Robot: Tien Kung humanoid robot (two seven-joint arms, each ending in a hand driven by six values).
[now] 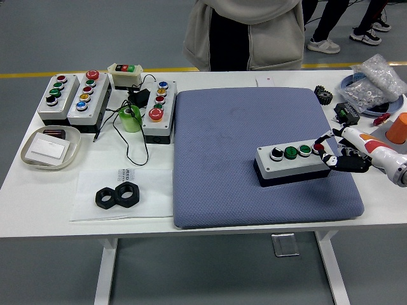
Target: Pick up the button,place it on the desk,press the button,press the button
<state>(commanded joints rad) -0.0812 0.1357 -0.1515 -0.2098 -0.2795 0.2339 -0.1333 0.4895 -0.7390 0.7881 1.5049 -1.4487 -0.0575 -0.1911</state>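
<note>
A grey button box [295, 162] with a black knob, two green buttons and a red button [318, 147] lies on the blue mat [254, 127], right of its middle. My right hand [325, 149] comes in from the right edge. Its fingers [331, 159] are spread at the box's right end, with a finger and the thumb above the end, their tips at either side of the red button. I cannot tell whether they touch the box. The left arm is out of view.
Several button boxes [86, 95] stand at the back left with a green tape roll [130, 118], cables and a tray [51, 147]. Two black nuts [118, 196] lie on paper. An orange cup [397, 127], a plastic bag [372, 86] and a gear [323, 96] are at the right. A person [248, 32] stands at the far side.
</note>
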